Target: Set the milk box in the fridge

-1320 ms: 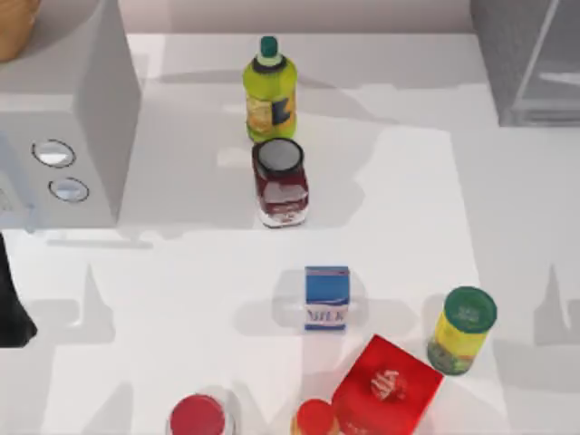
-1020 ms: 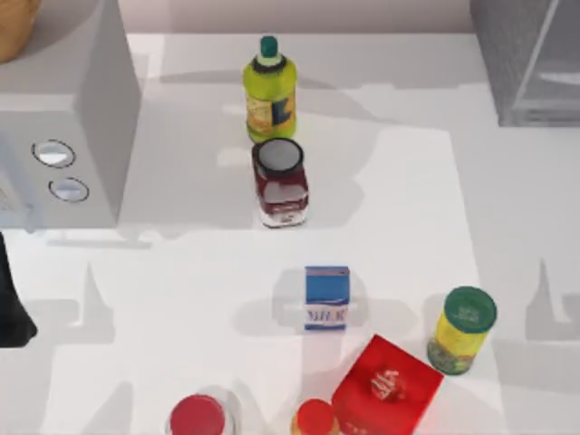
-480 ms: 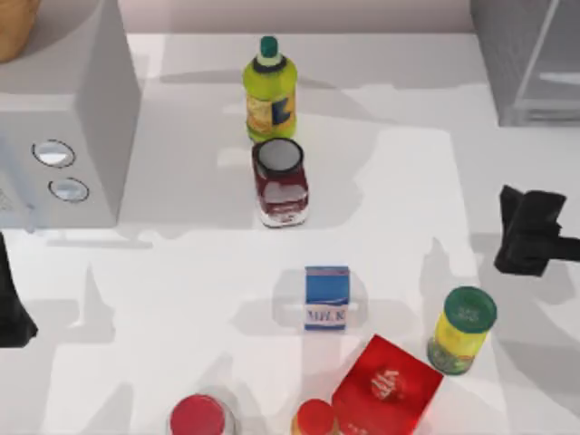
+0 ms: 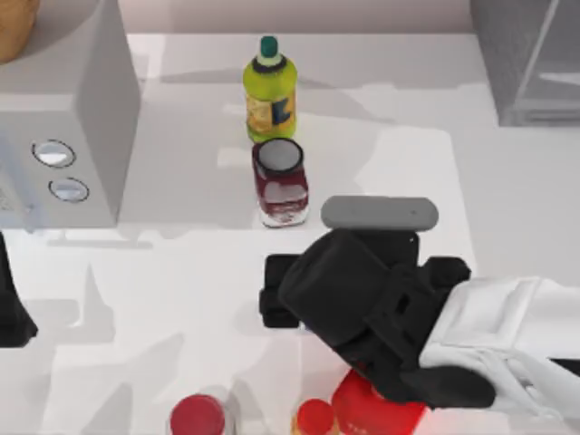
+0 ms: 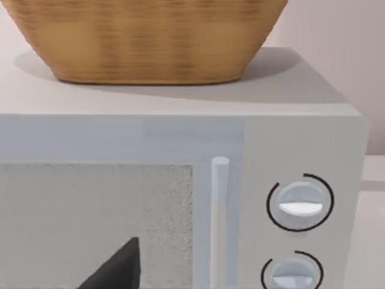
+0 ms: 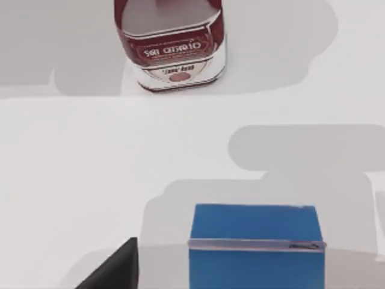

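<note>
Right arm now reaching over the milk box, fridge still far off.

Nearest, at 6 o'clock of the table: red box [image 4: 376, 408], half covered, and two red lids beside it. At centre, right gripper [image 4: 290, 304] arrived within the last half second from 3 o'clock, now above the spot where the milk box [image 6: 254, 247] stands; seen in the right wrist view as a blue top close below the camera, "MILK" lettering hidden. Cannot tell whether the right fingers are apart or together. Probably approach for the grasp, not yet a hold. Further, at 12 o'clock: dark red jar [image 4: 281, 184], label unreadable, then yellow-green bottle [image 4: 269, 89]. Fridge [image 4: 530, 59] at 1–2 o'clock. Left gripper [image 4: 11, 308] parked at 9 o'clock by the microwave [image 5: 180, 198]; fingers not judged.
</note>
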Tool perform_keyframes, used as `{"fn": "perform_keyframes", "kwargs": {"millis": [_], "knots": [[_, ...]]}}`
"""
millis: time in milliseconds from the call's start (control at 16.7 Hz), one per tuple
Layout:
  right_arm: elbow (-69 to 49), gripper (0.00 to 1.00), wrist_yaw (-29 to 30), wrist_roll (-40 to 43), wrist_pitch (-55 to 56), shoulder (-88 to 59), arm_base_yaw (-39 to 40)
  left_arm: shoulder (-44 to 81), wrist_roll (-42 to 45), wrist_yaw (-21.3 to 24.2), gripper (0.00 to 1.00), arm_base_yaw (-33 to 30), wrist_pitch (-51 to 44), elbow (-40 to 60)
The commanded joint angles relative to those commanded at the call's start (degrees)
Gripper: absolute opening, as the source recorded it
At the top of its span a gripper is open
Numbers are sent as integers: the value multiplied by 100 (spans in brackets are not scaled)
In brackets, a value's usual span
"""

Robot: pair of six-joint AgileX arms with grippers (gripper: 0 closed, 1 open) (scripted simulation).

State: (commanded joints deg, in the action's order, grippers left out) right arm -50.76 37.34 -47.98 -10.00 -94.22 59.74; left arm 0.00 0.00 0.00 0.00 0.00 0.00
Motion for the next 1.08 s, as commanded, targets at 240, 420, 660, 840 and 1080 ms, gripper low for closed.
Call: {"fn": "perform_keyframes", "kwargs": {"millis": [240,420,660,840,1080], "knots": [[-439,100,485,-430,-18,-1150,329,0,0,0,100,0,0,0],[-491,100,627,-552,-26,-1413,348,0,0,0,100,0,0,0],[-472,100,615,-545,-31,-1392,322,0,0,0,100,0,0,0],[-576,100,585,-429,-36,-1389,255,0,0,0,100,0,0,0],[-804,100,453,-39,278,-1644,-57,0,0,0,100,0,0,0]]}}
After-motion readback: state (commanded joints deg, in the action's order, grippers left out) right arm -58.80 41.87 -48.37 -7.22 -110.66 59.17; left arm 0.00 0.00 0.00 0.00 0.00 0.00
